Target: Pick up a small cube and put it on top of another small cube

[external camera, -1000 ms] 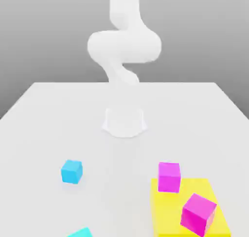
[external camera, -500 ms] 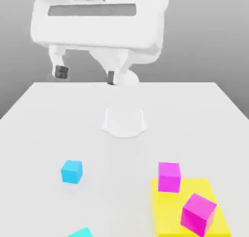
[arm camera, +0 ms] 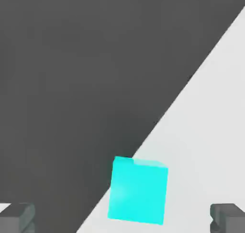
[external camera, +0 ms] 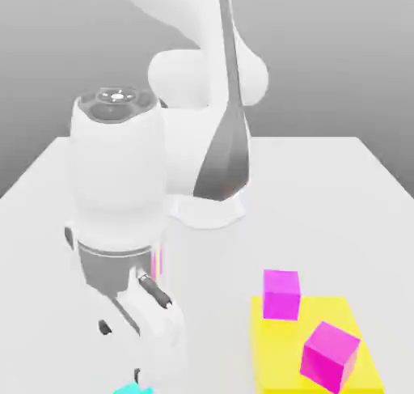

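One small cyan cube (external camera: 129, 390) peeks in at the exterior view's lower edge, just under my hand. In the hand view a cyan cube (arm camera: 138, 190) sits right at the table's edge, with dark floor beyond it. My gripper (external camera: 121, 352) hangs low over the front left of the table, open. Its two dark fingertips (arm camera: 16, 217) stand wide apart, one on each side of the cube's line, touching nothing. My arm hides the table where it stands at the exterior view's left.
A flat yellow pad (external camera: 271, 372) lies at the front right. One magenta cube (external camera: 280, 294) stands at its back corner and a second, tilted magenta cube (external camera: 329, 353) rests on it. My arm's base (external camera: 209, 210) stands at the table's middle back.
My arm has swung from high over the back of the table down to the front left. It now covers the cyan cube that showed at the left.
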